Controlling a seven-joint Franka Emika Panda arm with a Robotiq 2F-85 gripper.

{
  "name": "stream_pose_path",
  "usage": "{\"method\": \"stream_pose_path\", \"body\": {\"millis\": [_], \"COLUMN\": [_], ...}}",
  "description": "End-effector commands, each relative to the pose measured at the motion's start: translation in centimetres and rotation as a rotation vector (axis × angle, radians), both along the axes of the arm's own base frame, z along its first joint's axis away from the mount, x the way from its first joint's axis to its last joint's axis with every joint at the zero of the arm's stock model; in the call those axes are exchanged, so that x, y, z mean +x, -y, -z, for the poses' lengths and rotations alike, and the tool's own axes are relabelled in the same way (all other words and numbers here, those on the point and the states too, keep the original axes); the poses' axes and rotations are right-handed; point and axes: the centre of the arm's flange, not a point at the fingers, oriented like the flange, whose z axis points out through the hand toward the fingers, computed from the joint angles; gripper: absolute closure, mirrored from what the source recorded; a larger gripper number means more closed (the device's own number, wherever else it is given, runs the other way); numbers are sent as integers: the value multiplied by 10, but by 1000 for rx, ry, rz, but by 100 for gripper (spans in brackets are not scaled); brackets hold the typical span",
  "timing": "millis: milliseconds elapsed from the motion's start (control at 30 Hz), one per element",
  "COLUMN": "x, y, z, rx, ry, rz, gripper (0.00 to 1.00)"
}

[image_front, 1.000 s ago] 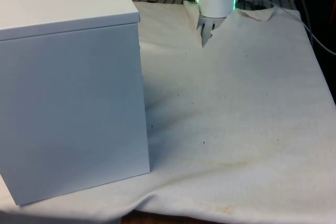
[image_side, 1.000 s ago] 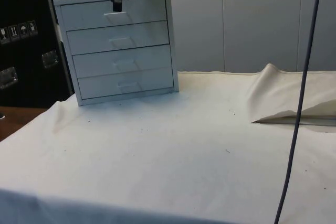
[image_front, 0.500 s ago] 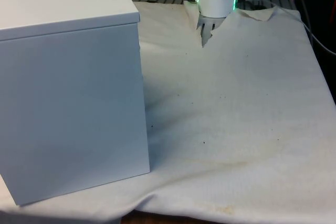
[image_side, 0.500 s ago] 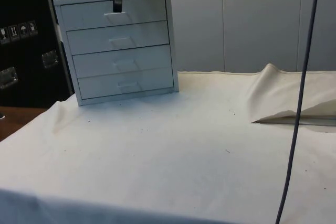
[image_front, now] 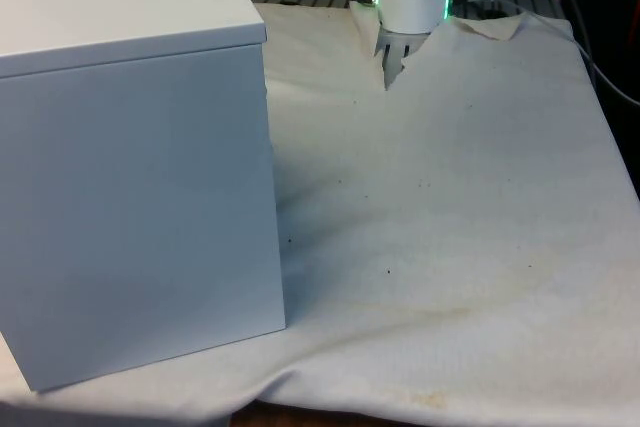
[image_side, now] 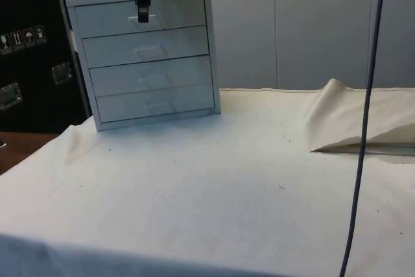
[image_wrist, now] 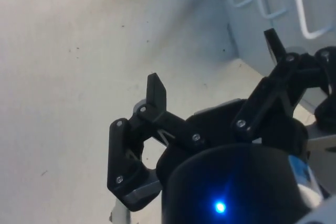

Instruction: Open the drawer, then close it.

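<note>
Since a second ago my pincer (image_side: 142, 12) has crept toward the top drawer (image_side: 139, 15) of the white chest (image_side: 146, 56), at the table's far left. Fingers (image_wrist: 156, 91) spread apart, empty. I should straddle the handle (image_wrist: 313, 11) squarely, then clench.

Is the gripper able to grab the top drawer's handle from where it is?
Not yet. In the side view the gripper hangs right in front of the top drawer's handle, with nothing between them. The wrist view shows its fingers spread apart, near the chest, but not around the handle.
</note>
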Motion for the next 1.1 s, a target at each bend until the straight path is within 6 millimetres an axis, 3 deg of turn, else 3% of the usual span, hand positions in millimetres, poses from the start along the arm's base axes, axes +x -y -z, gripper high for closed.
{"method": "stream_pose_path", "body": {"millis": [0, 200, 567, 1067], "x": [0, 5, 10, 11], "y": [0, 0, -19, -19], "z": [0, 0, 11, 25], "rx": [-5, -66, -122, -206], "ry": [1, 18, 46, 55], "rz": [4, 29, 35, 60], "gripper": [0, 0, 0, 0]}}
